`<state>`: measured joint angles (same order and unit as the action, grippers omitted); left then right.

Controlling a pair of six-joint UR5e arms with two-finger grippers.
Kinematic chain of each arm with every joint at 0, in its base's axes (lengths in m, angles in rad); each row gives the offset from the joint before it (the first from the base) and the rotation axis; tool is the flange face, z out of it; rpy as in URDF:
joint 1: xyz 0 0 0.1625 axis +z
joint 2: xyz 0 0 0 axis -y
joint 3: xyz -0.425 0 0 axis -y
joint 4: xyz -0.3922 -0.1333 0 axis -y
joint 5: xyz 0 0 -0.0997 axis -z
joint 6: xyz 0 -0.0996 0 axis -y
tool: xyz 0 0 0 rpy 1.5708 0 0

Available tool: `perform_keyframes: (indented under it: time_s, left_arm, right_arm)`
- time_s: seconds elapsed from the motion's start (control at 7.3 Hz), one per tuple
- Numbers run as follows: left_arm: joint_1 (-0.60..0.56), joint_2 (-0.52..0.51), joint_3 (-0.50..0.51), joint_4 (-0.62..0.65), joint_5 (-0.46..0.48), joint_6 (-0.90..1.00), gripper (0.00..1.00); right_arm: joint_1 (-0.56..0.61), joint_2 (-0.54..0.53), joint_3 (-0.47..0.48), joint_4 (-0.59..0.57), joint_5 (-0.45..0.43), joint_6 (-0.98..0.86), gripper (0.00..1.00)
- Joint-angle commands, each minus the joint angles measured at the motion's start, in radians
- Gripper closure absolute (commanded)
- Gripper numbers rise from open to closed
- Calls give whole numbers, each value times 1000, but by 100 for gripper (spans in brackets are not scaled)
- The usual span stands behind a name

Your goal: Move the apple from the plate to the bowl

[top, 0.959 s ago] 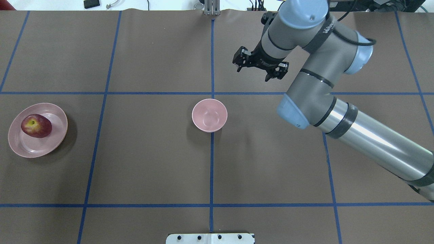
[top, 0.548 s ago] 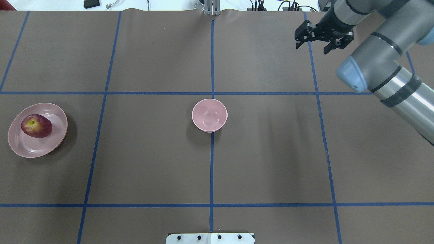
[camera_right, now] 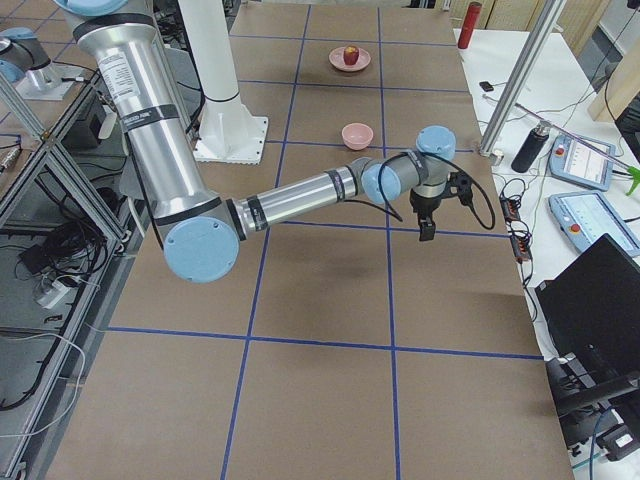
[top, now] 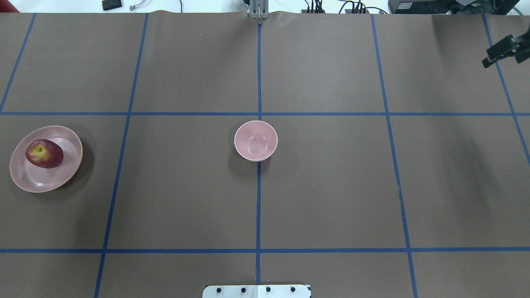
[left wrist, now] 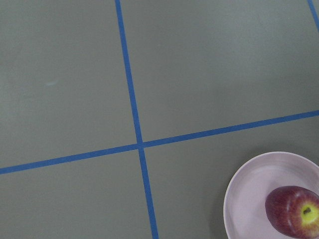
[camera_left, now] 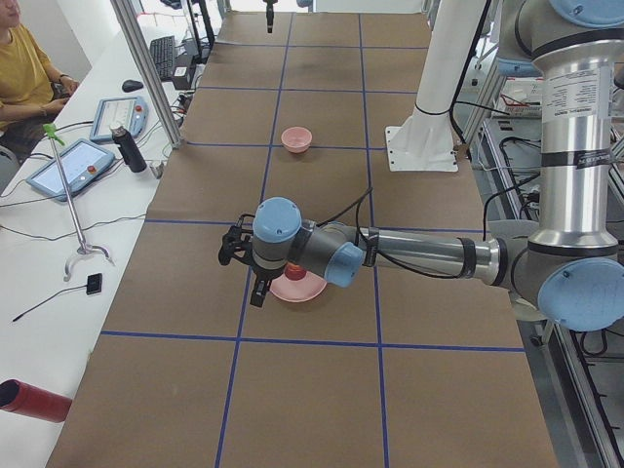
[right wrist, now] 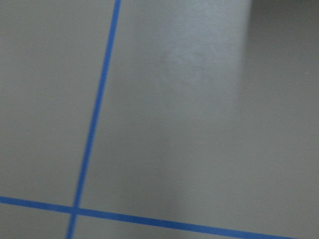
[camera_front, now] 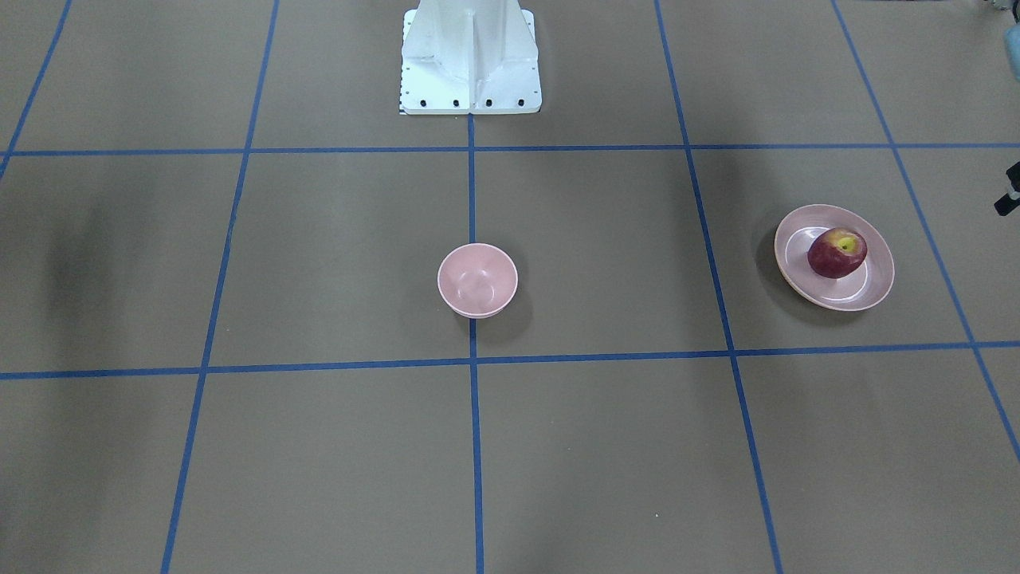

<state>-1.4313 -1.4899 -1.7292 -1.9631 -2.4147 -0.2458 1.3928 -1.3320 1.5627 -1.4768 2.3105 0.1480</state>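
Note:
The dark red apple (top: 44, 153) lies on the wide pink plate (top: 25, 182) at the table's far left; both also show in the front-facing view, apple (camera_front: 837, 252) and plate (camera_front: 845, 299). The small pink bowl (top: 256, 140) stands empty at the table's centre. My right gripper (top: 502, 62) is open and empty at the far right edge, well away from the bowl. My left gripper (camera_left: 252, 283) hovers just beside the plate (camera_left: 304, 291); it is open. The left wrist view shows the apple (left wrist: 294, 219) at its lower right corner.
Brown table cover with a blue tape grid. The white robot base (camera_front: 470, 56) stands at the near edge's middle. In the exterior left view a person (camera_left: 24, 58), tablets and a bottle (camera_left: 129, 148) are on the side bench, and a red cylinder (camera_left: 34, 402) lies beside the table.
My right arm has swung from over the far centre to the right edge, away from the bowl. The apple, plate and bowl have not moved.

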Motion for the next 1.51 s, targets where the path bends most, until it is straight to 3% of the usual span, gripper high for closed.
perform_keyframes:
  time_s: [0.0, 0.55, 1.37]
  left_arm:
    - [112, 0, -3, -48, 78, -143, 2]
    - [346, 5, -13, -115, 222, -376, 2]
    - [512, -4, 5, -119, 275, -424, 2]
  right_arm:
    - [133, -131, 2, -54, -3, -330, 0]
    - [141, -176, 10, -43, -11, -337, 0]
    - [141, -179, -1, -40, -13, -335, 0]
